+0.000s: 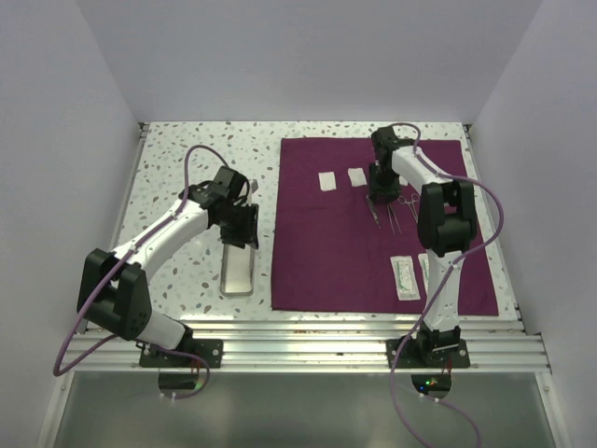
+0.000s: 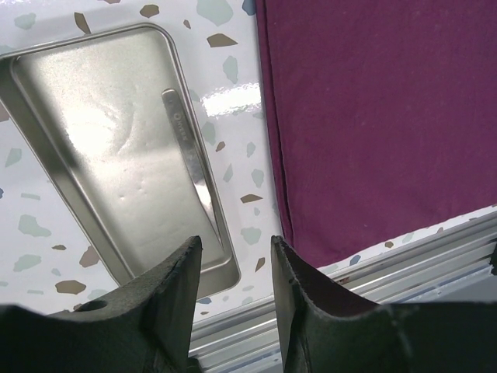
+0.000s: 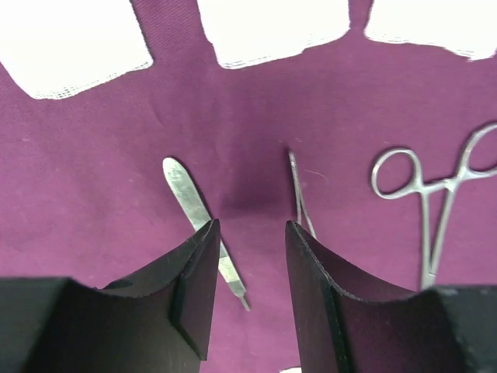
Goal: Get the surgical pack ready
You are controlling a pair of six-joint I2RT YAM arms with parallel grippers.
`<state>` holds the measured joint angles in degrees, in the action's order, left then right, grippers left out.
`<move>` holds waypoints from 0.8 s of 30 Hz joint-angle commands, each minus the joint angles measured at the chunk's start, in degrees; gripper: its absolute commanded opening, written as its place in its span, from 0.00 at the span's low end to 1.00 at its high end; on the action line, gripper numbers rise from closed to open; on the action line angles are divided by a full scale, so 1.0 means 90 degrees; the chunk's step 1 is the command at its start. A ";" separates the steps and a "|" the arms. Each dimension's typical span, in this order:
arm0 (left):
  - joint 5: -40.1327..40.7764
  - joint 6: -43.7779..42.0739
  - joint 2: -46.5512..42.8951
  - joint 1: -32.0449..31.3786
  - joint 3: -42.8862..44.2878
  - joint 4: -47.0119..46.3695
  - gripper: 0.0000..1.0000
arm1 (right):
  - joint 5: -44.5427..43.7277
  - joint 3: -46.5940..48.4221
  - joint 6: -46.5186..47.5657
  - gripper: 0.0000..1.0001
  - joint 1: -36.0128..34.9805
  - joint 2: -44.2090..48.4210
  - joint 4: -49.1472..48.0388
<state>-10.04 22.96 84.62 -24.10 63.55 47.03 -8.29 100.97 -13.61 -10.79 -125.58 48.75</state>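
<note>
The left gripper (image 2: 234, 256), jaws released, hovers over the shiny rectangular steel tray (image 2: 93, 155) on the worktop (image 1: 177, 168) — one flat metal instrument (image 2: 186, 148) lies inside. Beside it spreads the dark magenta cloth sheet (image 1: 326, 252); farther, the right gripper (image 3: 252, 233), jaws released, hangs above thin metal instruments (image 3: 190, 198) near white gauze squares (image 3: 272, 27).
</note>
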 commanded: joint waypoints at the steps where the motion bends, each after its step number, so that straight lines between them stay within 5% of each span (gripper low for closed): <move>1: -0.0095 -0.0022 -0.0056 -0.0028 0.0273 0.0107 0.45 | -0.0426 -0.0008 0.0203 0.43 0.0036 0.0477 0.0062; 13: -0.0173 -0.0120 -0.0066 -0.0028 0.0302 0.0185 0.43 | -0.0368 -0.0008 0.0301 0.39 0.0271 0.0174 -0.0007; 24: -0.0456 -0.0100 -0.0164 -0.0028 0.0273 0.0136 0.33 | -0.0309 0.0041 0.0349 0.19 0.0280 -0.0012 -0.0046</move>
<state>-12.23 22.90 84.62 -24.10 64.29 47.81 -10.96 100.36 -11.27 -8.29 -125.38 48.66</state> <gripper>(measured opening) 0.336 0.208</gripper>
